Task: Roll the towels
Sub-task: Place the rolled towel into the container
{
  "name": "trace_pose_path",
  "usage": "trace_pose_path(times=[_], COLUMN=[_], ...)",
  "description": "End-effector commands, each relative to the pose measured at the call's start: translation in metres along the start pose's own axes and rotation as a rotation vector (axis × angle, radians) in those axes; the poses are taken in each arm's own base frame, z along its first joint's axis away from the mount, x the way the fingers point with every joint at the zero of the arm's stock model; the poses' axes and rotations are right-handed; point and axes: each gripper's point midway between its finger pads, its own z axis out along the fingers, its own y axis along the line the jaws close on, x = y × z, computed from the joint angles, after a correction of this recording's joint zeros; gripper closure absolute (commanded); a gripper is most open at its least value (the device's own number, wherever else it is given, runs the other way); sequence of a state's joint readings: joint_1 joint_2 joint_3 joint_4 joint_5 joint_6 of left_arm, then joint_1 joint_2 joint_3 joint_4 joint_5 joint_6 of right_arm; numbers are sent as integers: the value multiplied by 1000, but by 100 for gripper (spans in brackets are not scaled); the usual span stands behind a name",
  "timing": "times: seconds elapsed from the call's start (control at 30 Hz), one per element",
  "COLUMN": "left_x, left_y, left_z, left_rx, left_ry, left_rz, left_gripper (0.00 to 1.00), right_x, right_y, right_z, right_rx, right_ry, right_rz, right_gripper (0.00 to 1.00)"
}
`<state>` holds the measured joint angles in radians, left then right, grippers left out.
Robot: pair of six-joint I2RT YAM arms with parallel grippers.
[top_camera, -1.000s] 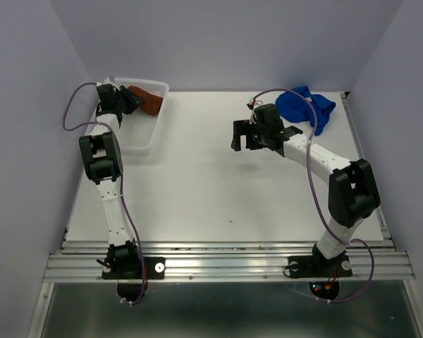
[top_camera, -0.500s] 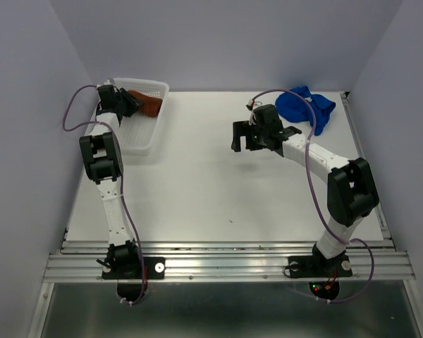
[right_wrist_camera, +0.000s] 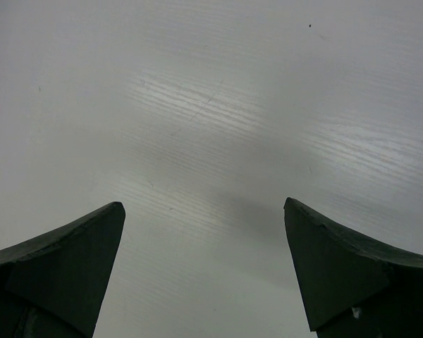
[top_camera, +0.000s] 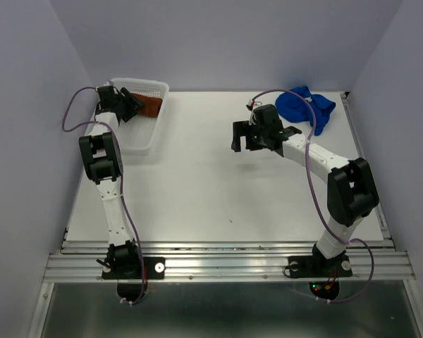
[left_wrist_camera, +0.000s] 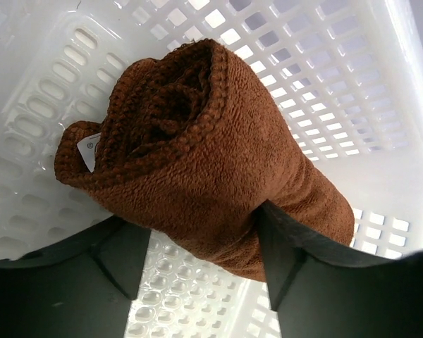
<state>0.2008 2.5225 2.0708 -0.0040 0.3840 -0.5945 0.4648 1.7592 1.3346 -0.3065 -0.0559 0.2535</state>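
In the white mesh basket [left_wrist_camera: 324, 84] at the table's [top_camera: 211, 183] far left corner lies the rust-brown towel [left_wrist_camera: 211, 155], wound into a thick, slightly loose roll. The spiral of its end faces the left wrist camera, with a stitched hem running round the outer lap. A small white tag [left_wrist_camera: 89, 149] shows at the left edge of the roll. The pile is coarse and evenly coloured, and the roll lies slantwise across the perforated floor.

The left gripper [left_wrist_camera: 197, 218] stands at the roll's near side, one finger on each flank of the lower edge. The right-hand finger [left_wrist_camera: 289, 260] touches the cloth, and basket floor shows in the gap between the two. Whether the jaws grip the roll or stand free of it cannot be told.

The royal blue towel [top_camera: 307, 105] sits unrolled in a crumpled heap at the far right of the table. The right gripper [top_camera: 243, 135] hangs near it, toward the table's middle, apart from the cloth. Its fingers are spread wide over bare tabletop with nothing between them.
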Motion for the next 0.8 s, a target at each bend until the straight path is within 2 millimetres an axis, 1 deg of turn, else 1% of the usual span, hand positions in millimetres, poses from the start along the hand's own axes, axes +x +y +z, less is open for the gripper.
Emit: trace_pose_path(times=[0.0, 0.07, 0.1, 0.17, 0.2, 0.27, 0.33, 0.37, 0.43, 0.5, 0.53, 0.77], left_x=[-11, -15, -21, -24, -29, -33, -37, -41, -43, -44, -45, -38], left_y=[-3, -5, -10, -14, -21, -25, -32, -36, -37, -40, -38, -36], left_z=[-20, -22, -25, -28, -31, -36, -43, -48, -52, -58, -59, -72], left_rx=[-49, -54, -48, -46, -35, -33, -26, -25, -32, -43, -59, -102], left_ry=[3, -8, -19, -19, -27, -32, -36, -45, -45, -42, -45, -12], left_rz=[15, 15, 24, 29, 37, 41, 45, 47, 51, 56, 54, 52], left_gripper=[27, 26, 21, 20, 20, 14, 13, 8, 2, 2, 2, 1], right_x=[-31, -32, -32, -32, -32, -34, -35, -35, -35, -34, -34, -30], right_y=[8, 9, 9, 10, 10, 11, 11, 11, 12, 12, 12, 14], right_z=[-9, -9, -9, -10, -11, -12, -13, -13, -13, -13, -12, -10], right_rx=[-21, -25, -26, -30, -33, -36, -37, -38, -40, -45, -46, -58], right_ry=[-76, -77, -76, -77, -78, -82, -86, -84, -85, -82, -80, -68], right_rz=[-15, -14, -15, -16, -16, -21, -23, -24, -27, -29, -29, -38], right_gripper=[0, 0, 0, 0, 0, 0, 0, 0, 0, 0, 0, 0])
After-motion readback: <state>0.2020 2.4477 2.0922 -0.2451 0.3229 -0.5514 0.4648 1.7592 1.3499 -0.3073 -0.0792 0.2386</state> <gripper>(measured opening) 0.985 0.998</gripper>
